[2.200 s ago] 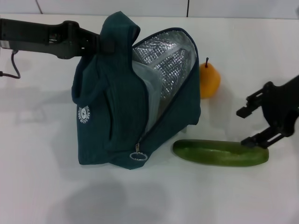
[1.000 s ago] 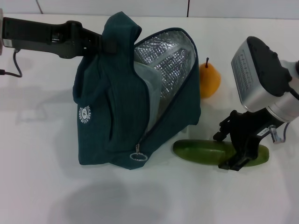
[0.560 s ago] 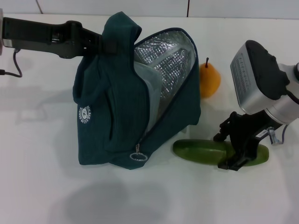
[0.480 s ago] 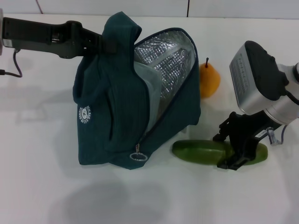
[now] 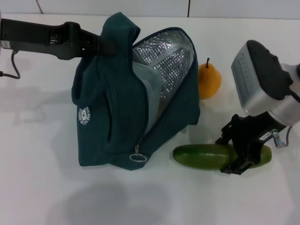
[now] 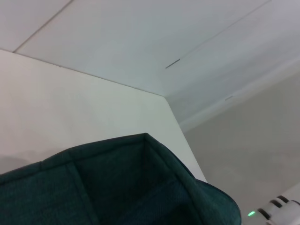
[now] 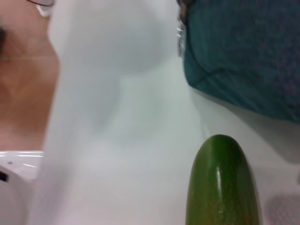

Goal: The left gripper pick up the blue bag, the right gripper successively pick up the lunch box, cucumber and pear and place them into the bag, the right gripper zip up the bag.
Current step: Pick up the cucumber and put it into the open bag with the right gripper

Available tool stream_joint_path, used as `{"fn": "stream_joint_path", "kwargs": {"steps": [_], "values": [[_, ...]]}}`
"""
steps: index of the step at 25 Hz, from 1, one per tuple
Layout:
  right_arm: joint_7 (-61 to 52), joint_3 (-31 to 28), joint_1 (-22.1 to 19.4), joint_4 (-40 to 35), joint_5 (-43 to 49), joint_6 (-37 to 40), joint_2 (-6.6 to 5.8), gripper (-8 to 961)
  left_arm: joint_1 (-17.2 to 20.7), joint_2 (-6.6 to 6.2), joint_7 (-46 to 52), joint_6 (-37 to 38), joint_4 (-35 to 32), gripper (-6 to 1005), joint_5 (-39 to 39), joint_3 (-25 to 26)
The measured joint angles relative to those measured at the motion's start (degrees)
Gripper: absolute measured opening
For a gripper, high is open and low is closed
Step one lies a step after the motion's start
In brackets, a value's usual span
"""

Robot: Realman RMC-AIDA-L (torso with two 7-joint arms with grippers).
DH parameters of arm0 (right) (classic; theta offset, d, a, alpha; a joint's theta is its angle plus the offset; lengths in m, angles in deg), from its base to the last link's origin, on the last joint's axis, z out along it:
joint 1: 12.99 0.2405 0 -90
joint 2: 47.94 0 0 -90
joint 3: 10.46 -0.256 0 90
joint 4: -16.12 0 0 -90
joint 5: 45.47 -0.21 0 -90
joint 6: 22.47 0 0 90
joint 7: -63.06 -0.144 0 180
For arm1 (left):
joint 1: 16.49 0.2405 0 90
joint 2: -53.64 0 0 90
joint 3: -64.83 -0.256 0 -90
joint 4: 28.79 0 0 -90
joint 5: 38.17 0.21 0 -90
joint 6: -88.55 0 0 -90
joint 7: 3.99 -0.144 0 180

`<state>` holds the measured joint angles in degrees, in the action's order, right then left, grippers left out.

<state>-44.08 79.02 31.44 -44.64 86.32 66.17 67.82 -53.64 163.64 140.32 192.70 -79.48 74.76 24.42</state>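
We saw the blue bag [image 5: 126, 93] standing on the white table [image 5: 42, 187], its top flap open toward the robot's right so that the silver foil lining [image 5: 166, 56] was exposed. The left gripper [image 5: 104, 46] reached in from the robot's left at the top edge of the bag and was clamped on the fabric there, holding the bag up; the left wrist view showed the teal fabric edge [image 6: 117, 187] close under that camera. Inside the opening we noted the lunch box [image 5: 149, 96], a pale translucent panel standing on edge against the foil. The zipper's ring pull [image 5: 137, 157] hung at the lower front corner of the bag, near the table.

The cucumber [image 5: 206, 156] lay on the table just in front of the bag on the robot's right, lengthwise across the head view. The right gripper [image 5: 241, 150] was down over the cucumber's outer end with one finger on each side of it. We could not tell whether the fingers were pressing on the cucumber or merely bracketing it. In the right wrist view the cucumber's rounded tip [image 7: 222, 180] pointed toward the bag's lower corner [image 7: 243, 56], with bare table between them.

The pear [image 5: 209, 79] stood upright, stem up, on the table behind the cucumber and just beside the bag's open right side, apart from the right gripper.
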Motion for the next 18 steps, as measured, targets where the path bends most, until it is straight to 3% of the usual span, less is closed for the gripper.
{"fn": "stream_joint_path", "kwargs": {"steps": [9,14,17,18], "values": [[0.18,-7.4,-0.38,-4.47,-6.84,14.75,-0.25,638,-0.16,-0.06,0.06,0.0,-0.02,44,-0.06,0.15],[1.09,-13.62,-0.46,-4.52,-14.5,22.94,-0.34,640,-0.27,-0.06,0.08,-0.05,0.11,44,-0.01,0.17],[2.25,-22.18,-2.04,-2.88,-20.0,25.46,-0.38,642,-0.28,-0.06,0.09,-0.07,0.16,44,0.0,0.16],[2.25,-22.18,-2.04,-2.88,-20.0,25.46,-0.38,642,-0.28,-0.06,0.09,-0.08,0.13,44,-0.02,0.16]]}}
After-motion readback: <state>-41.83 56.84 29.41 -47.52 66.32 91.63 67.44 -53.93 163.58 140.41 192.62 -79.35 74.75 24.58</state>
